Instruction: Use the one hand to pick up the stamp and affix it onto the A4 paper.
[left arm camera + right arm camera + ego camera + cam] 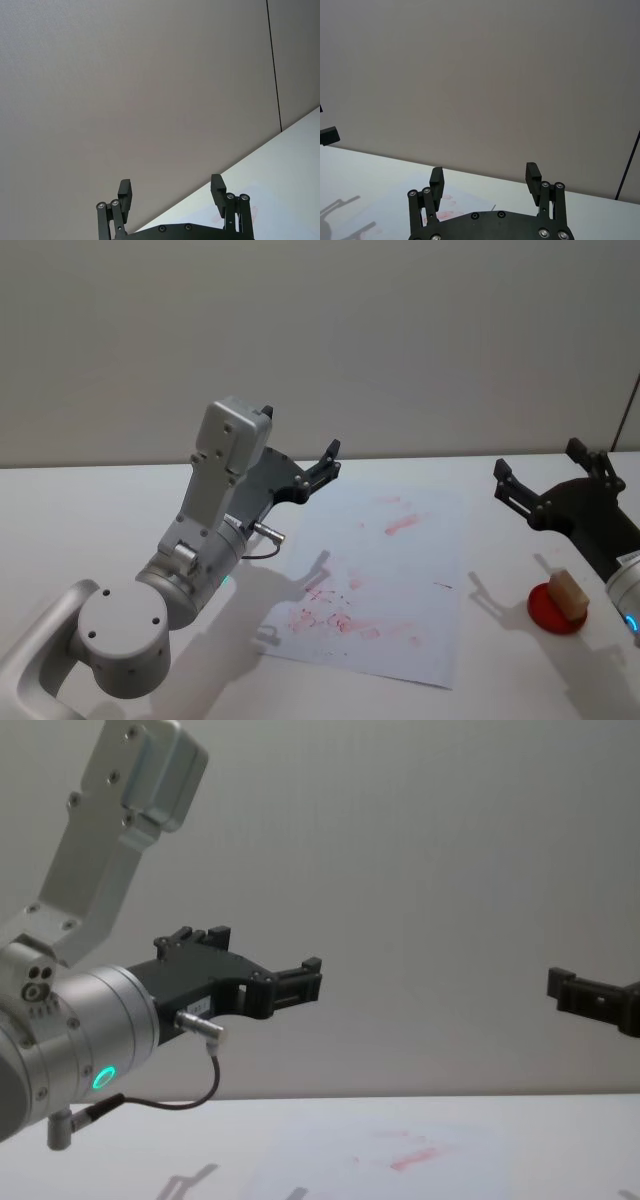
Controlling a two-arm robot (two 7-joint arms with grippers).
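Stamp (567, 594) location: resting on a red ink pad (545, 612) on the table (100, 520), right near side, apart from the A4 paper (400, 580). Right gripper (538, 466) hangs just beyond the stamp, raised, fingers apart. Left gripper (328, 462) is raised over the paper's far left corner, fingers apart.

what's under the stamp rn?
The stamp stands on a round red pad, on the table right of the A4 paper. Part of the pad's rim shows beside it; the stamp's underside and the pad beneath it are covered.
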